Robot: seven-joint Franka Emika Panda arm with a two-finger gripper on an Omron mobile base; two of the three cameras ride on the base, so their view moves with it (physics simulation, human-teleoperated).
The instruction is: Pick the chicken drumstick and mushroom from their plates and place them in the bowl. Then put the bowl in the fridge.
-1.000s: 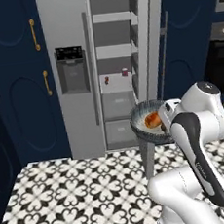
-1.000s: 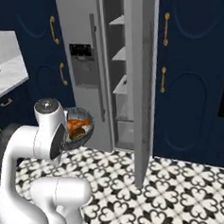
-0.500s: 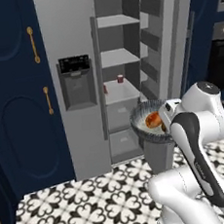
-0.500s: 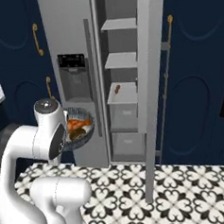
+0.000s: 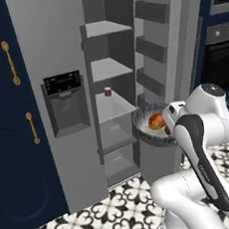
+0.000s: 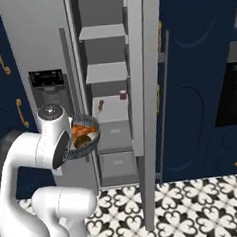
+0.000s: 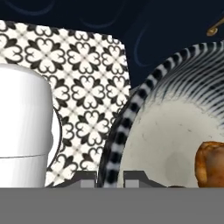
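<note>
Pinching the near rim of the bowl, the jaws are sitting closed on it, one dark fingertip showing on each side of the striped edge in the hand view. At the gripper the bowl is spreading away up and to the right, its pale inside facing the camera. Inside it, to the right of the jaws, the chicken drumstick is lying orange-brown against the pale bottom. In the right base view a darker brown lump, the mushroom, is resting just below the drumstick in the same bowl.

From the left base view the bowl is being held up in the air at the end of the arm, roughly level, in front of the fridge. Its right door is standing open, and the grey shelves are lying beyond the bowl, on the far side from the jaws. A small red cup is standing on one shelf, higher than the bowl and well apart from it. Beneath the gripper the patterned floor tiles are showing.
</note>
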